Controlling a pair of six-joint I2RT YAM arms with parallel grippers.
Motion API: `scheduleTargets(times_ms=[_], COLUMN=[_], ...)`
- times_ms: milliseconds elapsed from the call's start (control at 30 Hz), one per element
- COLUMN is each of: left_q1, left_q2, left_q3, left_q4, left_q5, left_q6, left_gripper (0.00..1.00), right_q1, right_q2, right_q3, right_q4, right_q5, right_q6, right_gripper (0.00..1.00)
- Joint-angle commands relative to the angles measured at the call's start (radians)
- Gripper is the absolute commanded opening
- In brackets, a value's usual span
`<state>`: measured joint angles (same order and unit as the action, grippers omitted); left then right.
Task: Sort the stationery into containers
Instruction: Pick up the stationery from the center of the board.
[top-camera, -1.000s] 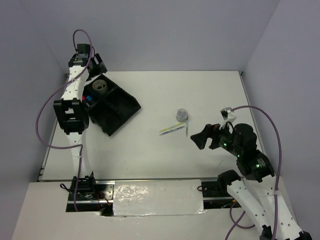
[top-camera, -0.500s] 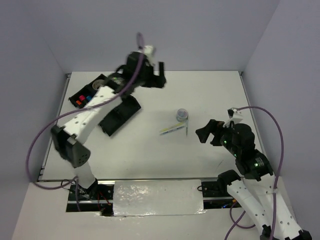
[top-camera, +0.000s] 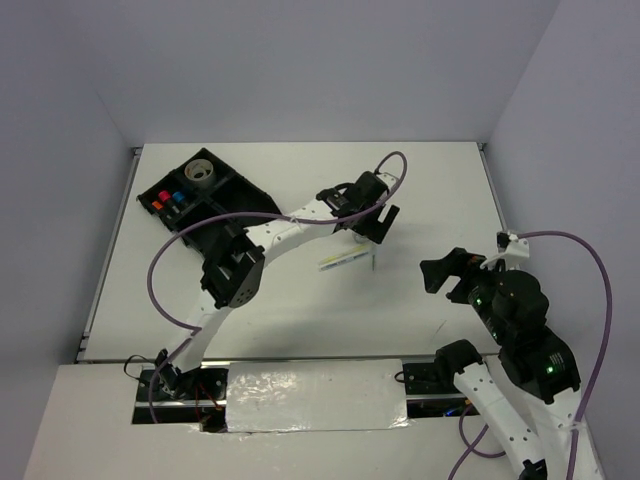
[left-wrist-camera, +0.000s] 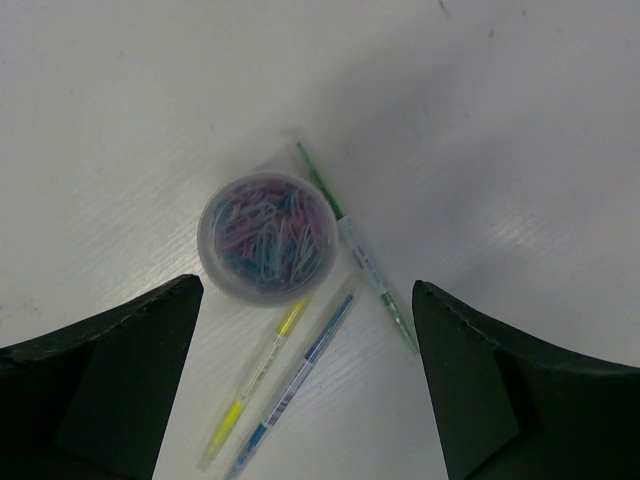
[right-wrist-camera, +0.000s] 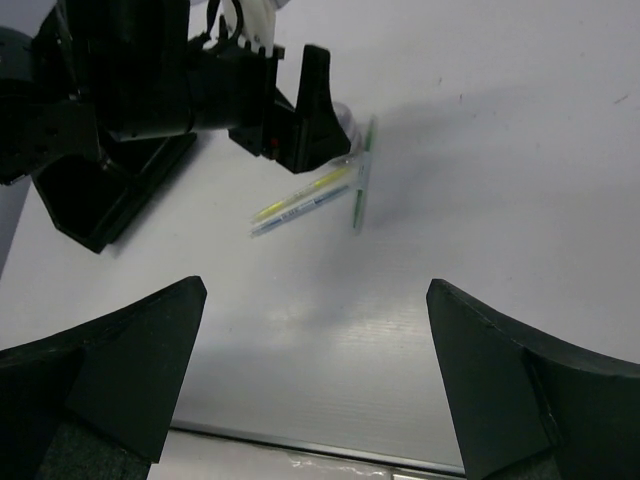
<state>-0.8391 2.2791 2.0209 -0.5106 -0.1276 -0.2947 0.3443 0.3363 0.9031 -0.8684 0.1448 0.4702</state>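
Now | left claw spread wide, empty, above clip tub | right claw likewise

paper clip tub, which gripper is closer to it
Left. The left gripper hangs directly over the paper clip tub, jaws open either side of it. The right gripper is off to the tub's right, apart from it, also open.

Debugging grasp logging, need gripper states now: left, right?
Left gripper: open, empty, above the paper-clip tub.
Right gripper: open, empty.
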Motion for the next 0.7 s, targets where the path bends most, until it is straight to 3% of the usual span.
scheduleTargets(times_ms=[0, 233, 567, 633, 667], left_q1=[-0.020, -0.017, 0.011, 0.017, 0.021], left_q2=[0.033, 0.051, 0.161, 0.169, 0.168], left_q3=[0.068, 0.064, 0.142, 0.147, 0.148], left_q4=[0.057, 0.086, 0.092, 0.092, 0.092], left_q5=[-0.073, -0.159, -0.106, -0.101, -0.098], left_q6=[0.026, 0.046, 0.043, 0.037, 0.039], left_gripper=[0.99, 0.99, 0.99, 0.96, 0.82], right_q1=[0.005, 0.005, 0.005, 0.005, 0.004], right_q2=[0.029, 0.043, 0.030, 0.030, 0.032], right_q3=[-0.009, -0.023, -0.013, -0.013, -0.013], right_q4=[-0.006, 0.025, 0.028, 0.029, 0.031], right_q5=[-0.054, -0.123, -0.139, -0.140, -0.140], right_q6=[-0.045, -0.070, -0.084, -0.090, -0.093], right_gripper=[1.00, 1.00, 1.00, 1.00, 1.00])
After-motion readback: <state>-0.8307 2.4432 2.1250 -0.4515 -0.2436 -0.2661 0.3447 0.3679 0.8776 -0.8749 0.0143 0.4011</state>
